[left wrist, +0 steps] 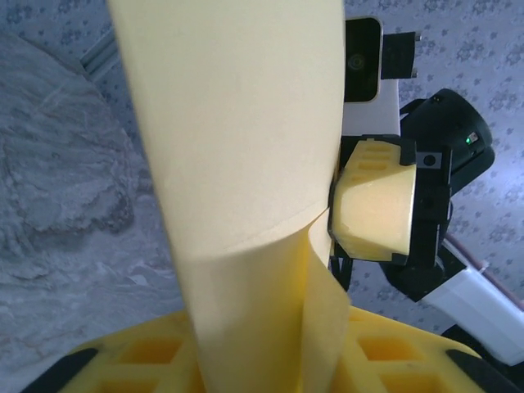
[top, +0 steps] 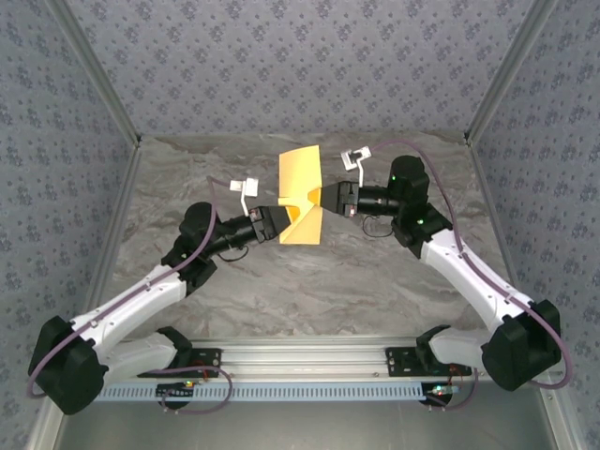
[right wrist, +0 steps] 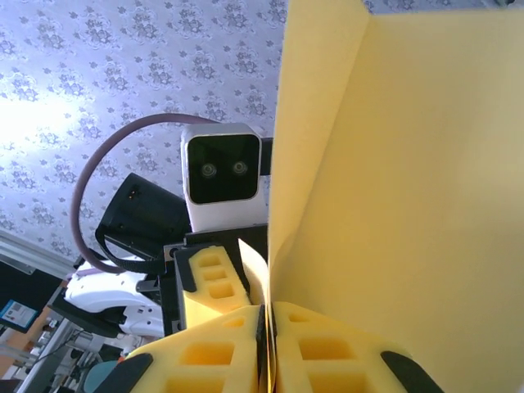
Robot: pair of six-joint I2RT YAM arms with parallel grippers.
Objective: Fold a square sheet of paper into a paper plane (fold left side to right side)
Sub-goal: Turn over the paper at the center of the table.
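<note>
Square sheet of paper [top: 300, 187] hangs in mid-air over the marbled grey table [top: 375, 281], lifted, I judge, so one side can swing across onto the other. Thin, matte and yellow-orange, it bows into a soft curl and has visible creases. On its edge the right gripper [right wrist: 267, 332] is pinched tight. Opposite, the left gripper [top: 279, 218] straddles the curl with cut-out foam pads [left wrist: 393, 360]; whether it clamps, I cannot tell.

Paper [top: 300, 192] between left end effector [top: 278, 217] and right end effector [top: 328, 199], above table [top: 281, 291]
</note>
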